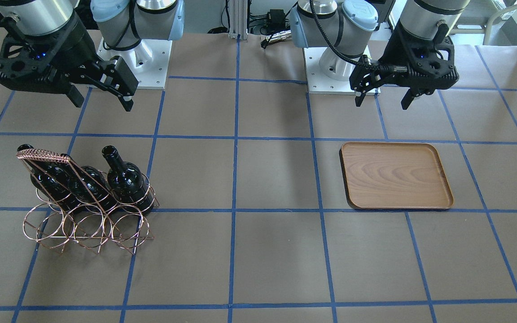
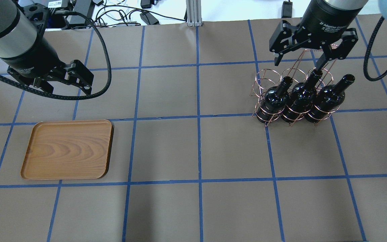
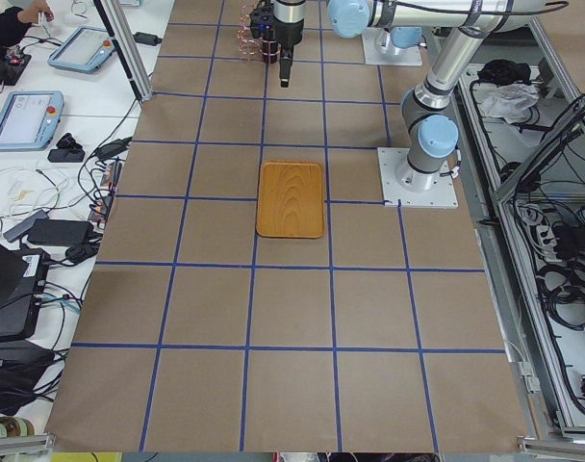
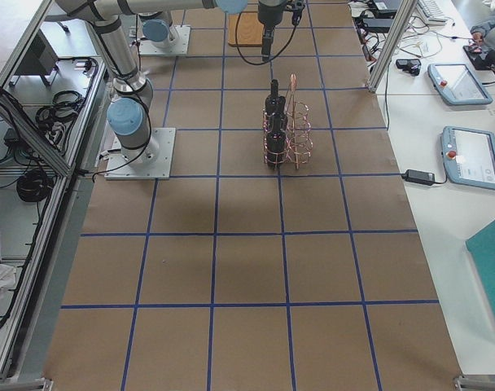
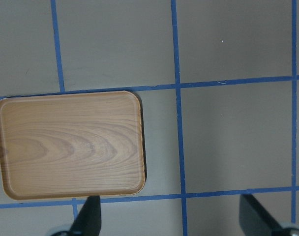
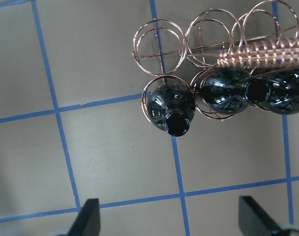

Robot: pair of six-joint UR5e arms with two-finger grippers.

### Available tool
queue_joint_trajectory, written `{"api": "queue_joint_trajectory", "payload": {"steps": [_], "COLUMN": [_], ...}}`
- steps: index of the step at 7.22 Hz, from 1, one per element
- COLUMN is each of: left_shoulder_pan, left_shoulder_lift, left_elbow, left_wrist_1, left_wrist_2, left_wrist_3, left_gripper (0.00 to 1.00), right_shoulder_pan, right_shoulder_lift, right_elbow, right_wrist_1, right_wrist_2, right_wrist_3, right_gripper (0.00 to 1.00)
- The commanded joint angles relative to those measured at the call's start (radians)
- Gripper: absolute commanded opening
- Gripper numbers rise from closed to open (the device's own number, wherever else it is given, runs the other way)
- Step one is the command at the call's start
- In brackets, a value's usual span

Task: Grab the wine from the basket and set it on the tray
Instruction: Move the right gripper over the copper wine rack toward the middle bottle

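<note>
Spread wide and empty, the jaws of both grippers are held above the table, so nothing is gripped yet. Three glossy near-black glass wine bottles (image 2: 300, 99) are stood upright in one row of the copper-coloured wire-ring basket (image 1: 38, 154). Each body is ringed by wire so that it cannot tip, and the second row of rings is left vacant.

The coiled-wire handle bar (image 6: 257, 55) passes beside the necks. The bottle (image 6: 168, 104) at the end nearest the table's middle is judged the easiest to lift straight up. The right gripper (image 2: 297, 60) is held high over the basket, apparently poised for a descent onto a neck.

Well apart, on the other half of the brown table gridded with blue tape (image 2: 197, 151), the flat rectangular brown wooden tray (image 2: 67, 149) lies bare to receive a bottle. The left gripper (image 2: 67, 88) hangs near it, on the robot-base side, presumably kept out of the way.
</note>
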Motion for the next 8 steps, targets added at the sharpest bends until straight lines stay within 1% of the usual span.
{"api": "queue_joint_trajectory", "payload": {"steps": [1, 2, 3, 4, 6, 7, 8], "left_shoulder_pan": [0.000, 0.000, 0.000, 0.000, 0.000, 0.000, 0.000], "left_shoulder_lift": [0.003, 0.004, 0.004, 0.004, 0.004, 0.004, 0.004], "left_elbow": [-0.002, -0.002, -0.002, -0.002, -0.002, -0.002, -0.002], "left_wrist_1": [-0.004, -0.001, -0.005, -0.002, -0.002, -0.002, -0.004], "left_wrist_2": [0.002, 0.002, 0.005, 0.003, 0.003, 0.003, 0.003], "left_wrist_3": [0.002, 0.002, 0.004, 0.004, 0.004, 0.004, 0.004], "left_gripper": [1.00, 1.00, 1.00, 1.00, 1.00, 1.00, 1.00], "right_shoulder_pan": [0.000, -0.009, -0.023, -0.046, -0.109, -0.112, -0.115], "right_shoulder_lift": [0.004, 0.001, 0.007, 0.009, 0.012, 0.023, 0.044], "right_elbow": [0.004, 0.007, 0.012, 0.034, 0.138, 0.180, 0.193], "right_wrist_1": [0.002, 0.005, -0.013, -0.061, -0.217, -0.290, -0.332], "right_wrist_2": [-0.029, -0.037, -0.110, -0.129, -0.124, -0.102, -0.059], "right_wrist_3": [-0.036, -0.059, -0.217, -0.296, -0.413, -0.417, -0.455], "right_gripper": [1.00, 1.00, 1.00, 1.00, 1.00, 1.00, 1.00]}}
